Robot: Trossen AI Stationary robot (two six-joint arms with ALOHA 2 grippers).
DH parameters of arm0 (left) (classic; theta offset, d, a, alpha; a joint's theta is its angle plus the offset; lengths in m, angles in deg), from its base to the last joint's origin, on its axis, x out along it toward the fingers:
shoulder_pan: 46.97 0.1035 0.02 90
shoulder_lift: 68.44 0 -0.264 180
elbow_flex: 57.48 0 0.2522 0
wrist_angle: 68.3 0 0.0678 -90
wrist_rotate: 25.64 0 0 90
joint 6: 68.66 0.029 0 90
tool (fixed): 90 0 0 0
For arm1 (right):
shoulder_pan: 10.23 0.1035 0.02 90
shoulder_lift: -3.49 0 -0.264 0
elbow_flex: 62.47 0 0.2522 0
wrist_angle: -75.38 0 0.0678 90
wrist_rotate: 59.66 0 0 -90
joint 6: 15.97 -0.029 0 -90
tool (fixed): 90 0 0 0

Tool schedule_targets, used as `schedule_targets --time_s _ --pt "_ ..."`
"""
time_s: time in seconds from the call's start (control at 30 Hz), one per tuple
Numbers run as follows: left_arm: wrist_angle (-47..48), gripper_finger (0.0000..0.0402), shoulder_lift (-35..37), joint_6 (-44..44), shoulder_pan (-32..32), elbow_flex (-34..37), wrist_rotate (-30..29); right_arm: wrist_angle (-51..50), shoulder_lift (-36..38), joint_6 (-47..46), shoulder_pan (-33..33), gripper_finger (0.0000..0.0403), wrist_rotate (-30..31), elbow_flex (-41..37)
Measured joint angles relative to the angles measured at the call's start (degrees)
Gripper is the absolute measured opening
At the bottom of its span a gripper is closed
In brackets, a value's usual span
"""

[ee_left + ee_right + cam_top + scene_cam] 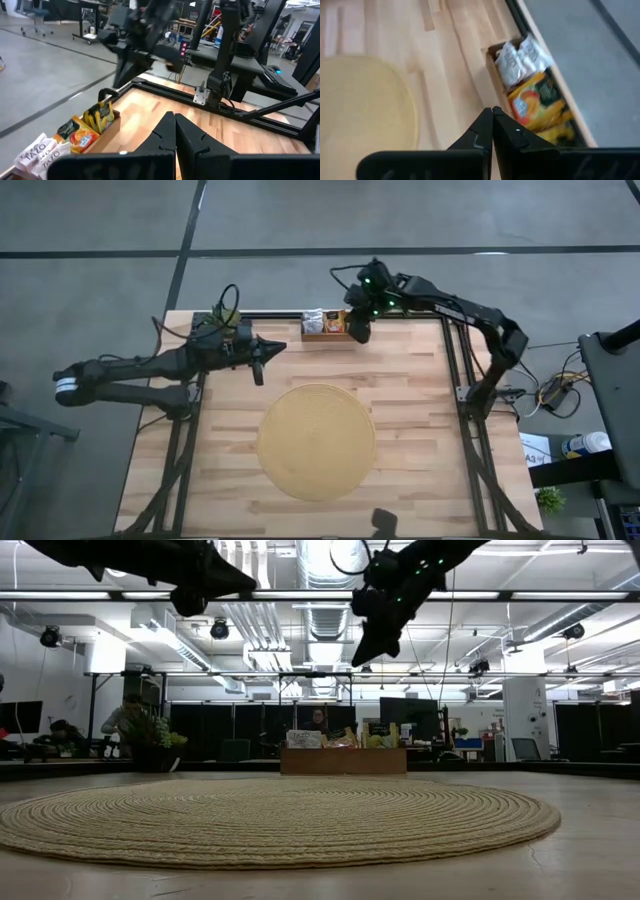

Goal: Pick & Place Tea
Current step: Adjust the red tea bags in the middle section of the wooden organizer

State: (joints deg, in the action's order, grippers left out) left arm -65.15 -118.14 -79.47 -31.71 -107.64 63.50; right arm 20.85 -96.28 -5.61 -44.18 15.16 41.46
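The tea sachets (322,320) stand packed in a small wooden tray (326,334) at the far edge of the counter (420,410). The right claw (358,332) hangs over the right end of the tray, pinched closed and empty. The left claw (258,372) waits at the far left, closed too. A round woven mat (316,442) lies nearer.

Open-plan lab hall, exposed ceiling ducts (318,580), monitors (408,716), people at desks (125,720)
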Motion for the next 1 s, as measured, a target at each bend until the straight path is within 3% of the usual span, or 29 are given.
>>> schedule_targets --time_s 0.47,1.0 --pt "0.04 0.0000 1.00 0.40 0.02 0.00 0.00 0.16 -14.02 6.50 -1.78 0.0008 0.14 3.26" --pt "0.14 0.0000 1.00 0.33 0.02 0.00 -0.01 -4.55 -23.28 10.56 -3.62 0.0008 1.83 12.55"
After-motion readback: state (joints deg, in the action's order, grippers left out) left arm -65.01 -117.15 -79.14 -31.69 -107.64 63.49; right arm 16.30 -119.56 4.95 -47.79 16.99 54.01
